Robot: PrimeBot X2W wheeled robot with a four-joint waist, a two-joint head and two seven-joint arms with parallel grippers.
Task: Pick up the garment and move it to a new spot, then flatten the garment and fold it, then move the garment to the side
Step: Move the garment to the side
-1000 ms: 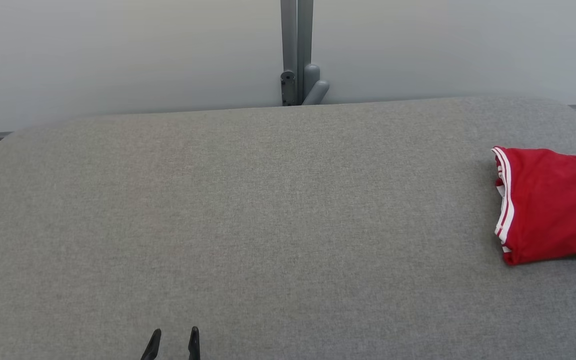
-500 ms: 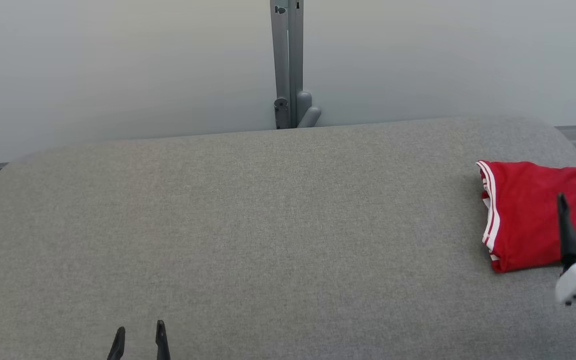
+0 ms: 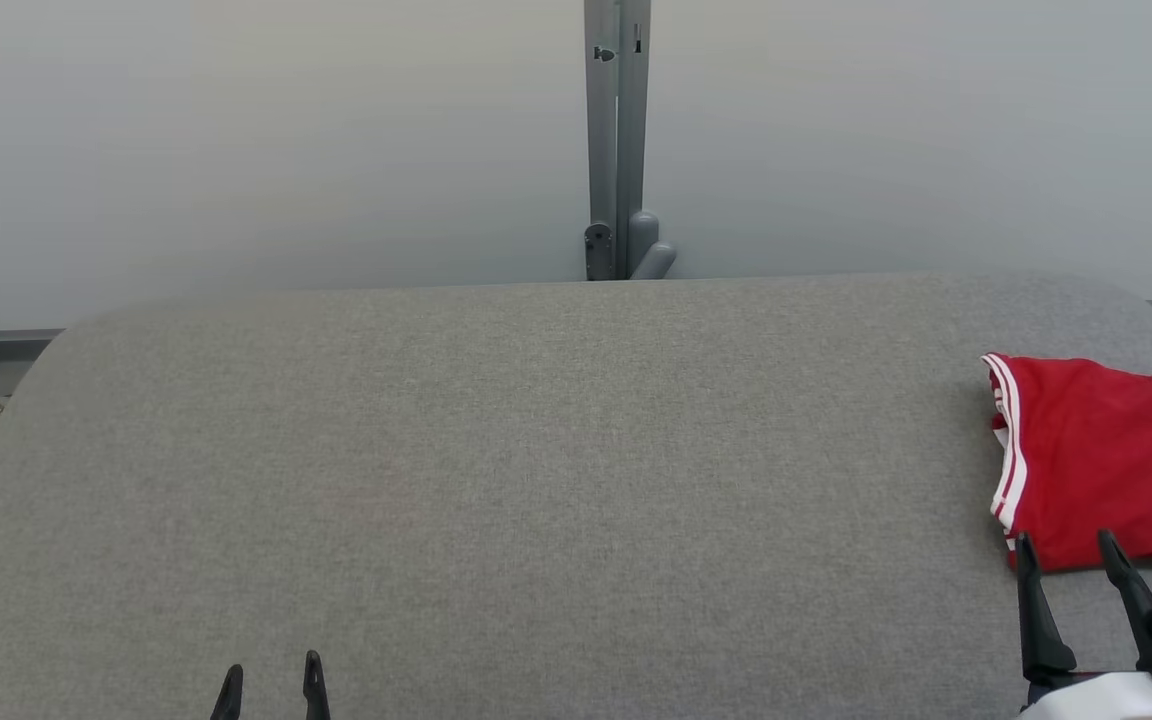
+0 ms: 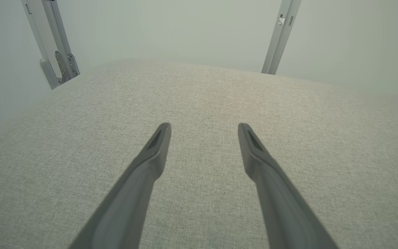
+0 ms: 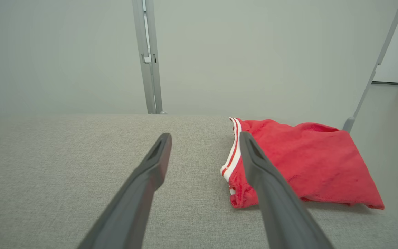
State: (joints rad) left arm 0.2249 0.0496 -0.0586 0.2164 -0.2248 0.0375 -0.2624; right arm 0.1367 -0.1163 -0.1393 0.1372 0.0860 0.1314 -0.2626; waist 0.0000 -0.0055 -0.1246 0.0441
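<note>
Red garment [image 3: 1106,460] lay folded at table's [image 3: 536,450] right edge, long axis left-right. Right gripper [image 3: 1063,540] nearer: fingers spread, empty, tips at garment's near edge, garment ahead and slightly right. Left gripper [image 3: 273,663] well apart, fingers parted, empty.
</note>
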